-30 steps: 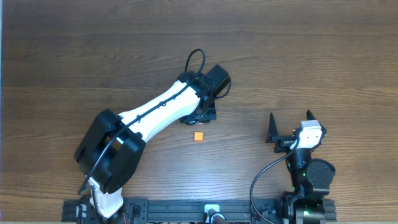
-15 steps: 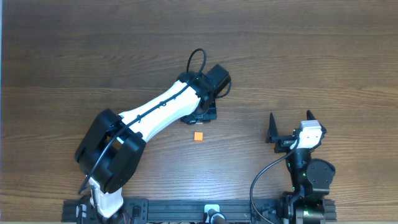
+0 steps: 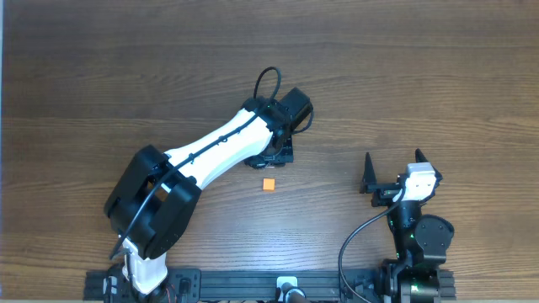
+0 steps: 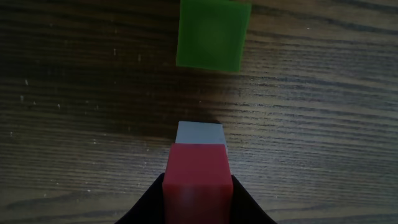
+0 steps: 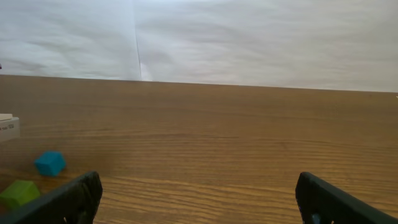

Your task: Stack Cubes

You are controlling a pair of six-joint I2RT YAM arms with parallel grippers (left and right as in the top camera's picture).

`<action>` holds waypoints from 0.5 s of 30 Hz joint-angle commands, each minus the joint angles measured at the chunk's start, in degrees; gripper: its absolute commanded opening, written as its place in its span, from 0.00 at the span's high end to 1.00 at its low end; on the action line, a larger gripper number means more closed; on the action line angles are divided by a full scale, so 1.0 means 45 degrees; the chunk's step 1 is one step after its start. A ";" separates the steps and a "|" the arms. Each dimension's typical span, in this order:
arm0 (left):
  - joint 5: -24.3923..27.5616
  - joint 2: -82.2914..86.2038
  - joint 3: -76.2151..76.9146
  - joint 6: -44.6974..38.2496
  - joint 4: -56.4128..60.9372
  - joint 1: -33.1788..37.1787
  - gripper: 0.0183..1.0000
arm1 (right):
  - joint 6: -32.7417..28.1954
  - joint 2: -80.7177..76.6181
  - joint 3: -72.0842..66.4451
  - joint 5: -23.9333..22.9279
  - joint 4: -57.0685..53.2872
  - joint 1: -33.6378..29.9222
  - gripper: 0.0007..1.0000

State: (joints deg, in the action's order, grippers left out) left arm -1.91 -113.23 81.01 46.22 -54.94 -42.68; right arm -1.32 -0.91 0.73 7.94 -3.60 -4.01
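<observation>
- Left gripper pinching red cube, near green cube.
- Grey cube between them, possibly under red: square edges before release.
- Right gripper spread.

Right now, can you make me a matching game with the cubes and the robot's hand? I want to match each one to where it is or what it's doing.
Things:
1. red cube
2. orange cube
3. blue cube
4. right hand

Places and states:
A. open, holding nothing
B. near the green cube
C. gripped by the left hand
D. lying by itself on the table

Pairs: 1-C, 2-D, 3-B, 4-A
</observation>
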 commanded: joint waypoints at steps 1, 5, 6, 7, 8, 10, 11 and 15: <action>0.0131 -0.0277 0.0102 -0.0185 0.0019 0.0010 0.71 | 0.0092 0.0141 -0.0097 -0.0068 -0.0010 0.0068 0.01; 0.0131 -0.0277 0.0102 -0.0185 0.0019 0.0010 0.41 | 0.0092 0.0141 -0.0097 -0.0063 -0.0010 0.0068 0.01; 0.0131 -0.0277 0.0102 -0.0185 0.0019 0.0010 0.31 | 0.0092 0.0141 -0.0097 -0.0063 -0.0010 0.0068 0.01; 0.0131 -0.0277 0.0102 -0.0185 0.0024 0.0010 0.24 | 0.0092 0.0141 -0.0097 -0.0068 -0.0010 0.0068 0.01; 0.0126 -0.0272 0.0102 -0.0180 0.0024 0.0010 0.13 | 0.0092 0.0141 -0.0097 -0.0068 -0.0010 0.0068 0.01; 0.0126 -0.0277 0.0102 -0.0180 0.0024 0.0010 0.01 | 0.0092 0.0141 -0.0097 -0.0068 -0.0010 0.0068 0.01; 0.0131 -0.0272 0.0102 -0.0180 0.0019 0.0010 0.00 | 0.0092 0.0141 -0.0097 -0.0063 -0.0010 0.0068 0.01; 0.0461 -0.0146 0.0078 -0.0180 -0.0029 -0.0121 0.00 | 0.0092 0.0141 -0.0097 -0.0068 -0.0010 0.0068 0.01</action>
State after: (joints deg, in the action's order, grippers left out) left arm -1.23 -113.27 81.01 45.67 -54.87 -42.70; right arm -1.30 -0.91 0.73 7.94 -3.60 -4.01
